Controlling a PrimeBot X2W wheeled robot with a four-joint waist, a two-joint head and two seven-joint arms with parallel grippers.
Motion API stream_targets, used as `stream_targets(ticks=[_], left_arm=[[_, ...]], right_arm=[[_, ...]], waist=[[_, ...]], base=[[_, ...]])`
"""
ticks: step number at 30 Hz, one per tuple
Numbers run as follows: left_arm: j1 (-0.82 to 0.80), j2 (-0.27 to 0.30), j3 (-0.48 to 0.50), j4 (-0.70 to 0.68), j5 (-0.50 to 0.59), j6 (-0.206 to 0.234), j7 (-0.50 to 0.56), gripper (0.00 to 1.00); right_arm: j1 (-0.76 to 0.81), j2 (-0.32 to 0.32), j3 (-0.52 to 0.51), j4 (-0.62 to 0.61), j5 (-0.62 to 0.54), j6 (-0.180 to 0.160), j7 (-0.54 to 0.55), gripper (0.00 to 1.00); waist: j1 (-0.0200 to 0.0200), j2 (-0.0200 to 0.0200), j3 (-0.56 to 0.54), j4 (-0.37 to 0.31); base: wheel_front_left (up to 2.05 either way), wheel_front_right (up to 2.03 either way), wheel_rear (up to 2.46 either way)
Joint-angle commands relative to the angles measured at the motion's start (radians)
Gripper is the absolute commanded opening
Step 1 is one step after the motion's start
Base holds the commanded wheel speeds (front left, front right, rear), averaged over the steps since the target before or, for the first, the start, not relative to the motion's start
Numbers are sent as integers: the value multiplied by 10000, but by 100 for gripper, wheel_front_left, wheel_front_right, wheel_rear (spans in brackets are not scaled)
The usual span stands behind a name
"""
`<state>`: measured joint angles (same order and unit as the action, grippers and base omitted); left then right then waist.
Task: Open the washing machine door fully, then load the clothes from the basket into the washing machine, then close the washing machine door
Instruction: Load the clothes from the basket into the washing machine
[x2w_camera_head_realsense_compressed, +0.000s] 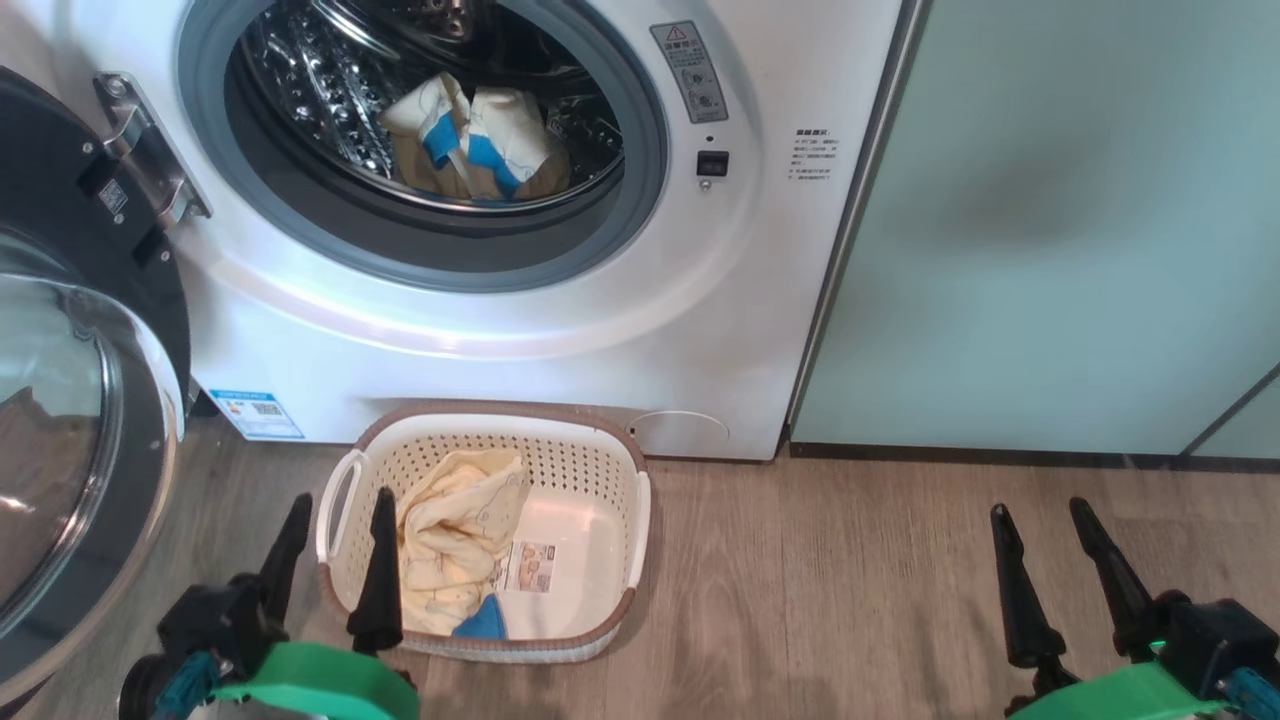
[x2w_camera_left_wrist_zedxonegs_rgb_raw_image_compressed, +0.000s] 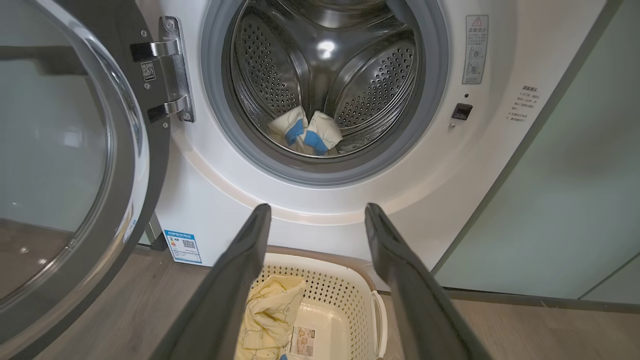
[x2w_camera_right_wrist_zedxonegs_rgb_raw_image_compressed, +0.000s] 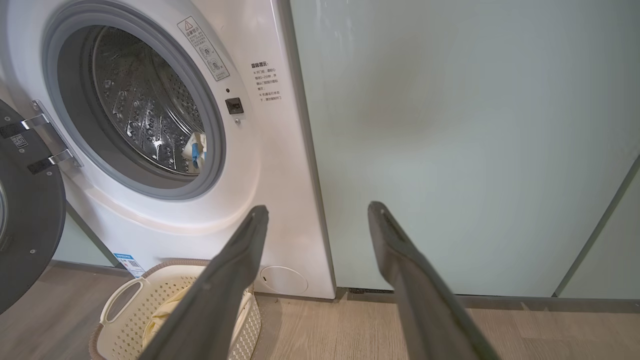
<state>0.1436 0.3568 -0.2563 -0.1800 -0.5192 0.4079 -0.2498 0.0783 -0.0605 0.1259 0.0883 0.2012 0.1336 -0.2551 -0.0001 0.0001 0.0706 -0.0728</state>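
Observation:
The white washing machine (x2w_camera_head_realsense_compressed: 560, 330) stands with its black glass door (x2w_camera_head_realsense_compressed: 70, 400) swung wide open to the left. One pale yellow garment with blue patches (x2w_camera_head_realsense_compressed: 480, 140) lies inside the steel drum (x2w_camera_left_wrist_zedxonegs_rgb_raw_image_compressed: 325, 65). On the floor in front sits the cream basket (x2w_camera_head_realsense_compressed: 600, 470), holding another pale yellow garment (x2w_camera_head_realsense_compressed: 455, 540) on its left side. My left gripper (x2w_camera_head_realsense_compressed: 335, 505) is open and empty, hovering at the basket's near left corner. My right gripper (x2w_camera_head_realsense_compressed: 1040, 515) is open and empty over bare floor, far right of the basket.
Pale green cabinet panels (x2w_camera_head_realsense_compressed: 1060, 220) stand right of the washer. The wooden floor (x2w_camera_head_realsense_compressed: 850, 590) stretches between basket and right gripper. The open door (x2w_camera_left_wrist_zedxonegs_rgb_raw_image_compressed: 60, 165) juts out close to my left arm.

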Motion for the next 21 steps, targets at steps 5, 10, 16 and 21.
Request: stream_targets(ticks=[5, 10, 16, 21], left_arm=[[-234, 56, 554, -294, -2, -28, -108, 100], [-231, 50, 566, -294, -14, -40, -109, 100], [-262, 58, 589, -252, -9, -54, -111, 100], [-370, 47, 637, -228, -12, -101, -113, 100]], right_arm=[[-187, -66, 165, -301, -37, -29, -67, 100], [-208, -61, 169, -298, -38, -29, -67, 100], [-228, -43, 169, -328, -57, -29, -67, 100], [-311, -50, 196, -374, -40, -29, -67, 100]], waist=[[1, -1, -45, -3], [1, -1, -32, -48], [1, -1, 37, -110], [1, -1, 194, -137]], base=[[0, 0, 0], [0, 0, 0], [0, 0, 0], [0, 0, 0]])
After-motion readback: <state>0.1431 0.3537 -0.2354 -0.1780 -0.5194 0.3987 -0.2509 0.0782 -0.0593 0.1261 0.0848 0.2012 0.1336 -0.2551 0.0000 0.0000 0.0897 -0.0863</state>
